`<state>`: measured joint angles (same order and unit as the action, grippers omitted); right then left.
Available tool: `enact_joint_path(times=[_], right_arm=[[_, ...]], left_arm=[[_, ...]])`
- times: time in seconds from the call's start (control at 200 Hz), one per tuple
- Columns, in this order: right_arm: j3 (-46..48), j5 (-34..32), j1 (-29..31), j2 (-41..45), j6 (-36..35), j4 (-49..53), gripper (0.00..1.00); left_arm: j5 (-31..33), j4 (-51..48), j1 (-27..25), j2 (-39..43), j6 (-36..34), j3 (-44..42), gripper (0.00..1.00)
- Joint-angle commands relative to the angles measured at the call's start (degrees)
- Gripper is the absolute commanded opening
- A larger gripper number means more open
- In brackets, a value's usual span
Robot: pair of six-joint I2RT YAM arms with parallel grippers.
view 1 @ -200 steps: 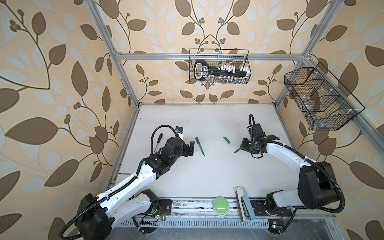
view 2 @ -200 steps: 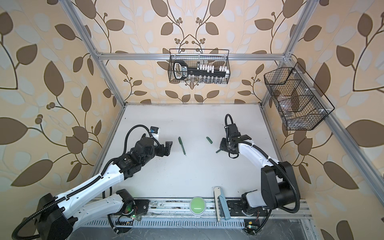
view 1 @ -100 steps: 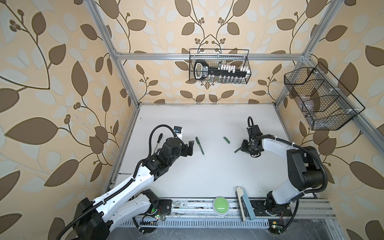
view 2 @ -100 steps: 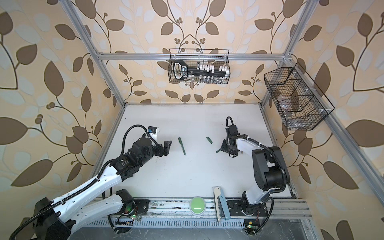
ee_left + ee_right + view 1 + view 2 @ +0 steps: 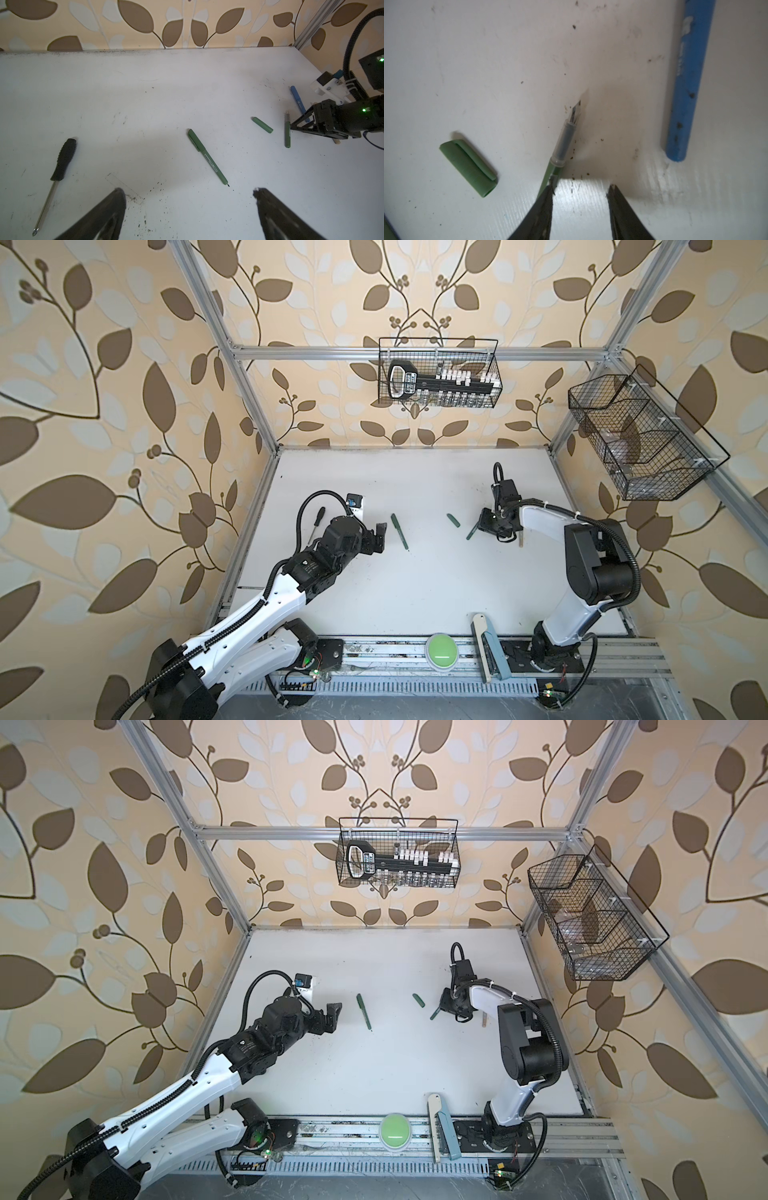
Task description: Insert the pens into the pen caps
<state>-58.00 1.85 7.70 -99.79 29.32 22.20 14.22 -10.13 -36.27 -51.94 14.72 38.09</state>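
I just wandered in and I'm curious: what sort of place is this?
Probably a robot test cell in a lab, not a home, despite the wallpaper: a left arm and right arm are mounted at a white table, boxed in by an aluminium frame, with a big green button in front.

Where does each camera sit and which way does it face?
Top views: one stereo head high overhead, looking down at the table; left arm and right arm show.
Left wrist: low, looking across the table to the back wall, past the open left gripper.
Right wrist: close above the table; right gripper at the uncapped green pen.
Both wrist views share the green cap.
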Motion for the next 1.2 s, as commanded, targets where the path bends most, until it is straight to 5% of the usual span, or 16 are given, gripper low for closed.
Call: enact_joint_path(times=[0.0, 0.395, 0.83, 1.195], right_arm=[[-2.88, 1.06, -0.33, 2.33, -0.32, 1.03, 0.46], [-11.27, -1.1, 1.86, -6.6, -1.26, 5.14, 0.45], [-10.45, -3.37, 2.08, -7.94, -1.41, 6.19, 0.44], [-11.89, -3.34, 3.04, -11.03, -1.68, 6.23, 0.33]], left_arm=[[2.39, -0.46, 0.52, 1.58, -0.27, 0.34, 0.99], [2.74, -1.2, 0.51, 2.27, -0.35, 0.06, 0.99], [3.36, -0.93, 0.52, 3.94, -0.22, -1.26, 0.99], [3.06, -0.68, 0.57, 3.95, -0.04, -1.43, 0.99]])
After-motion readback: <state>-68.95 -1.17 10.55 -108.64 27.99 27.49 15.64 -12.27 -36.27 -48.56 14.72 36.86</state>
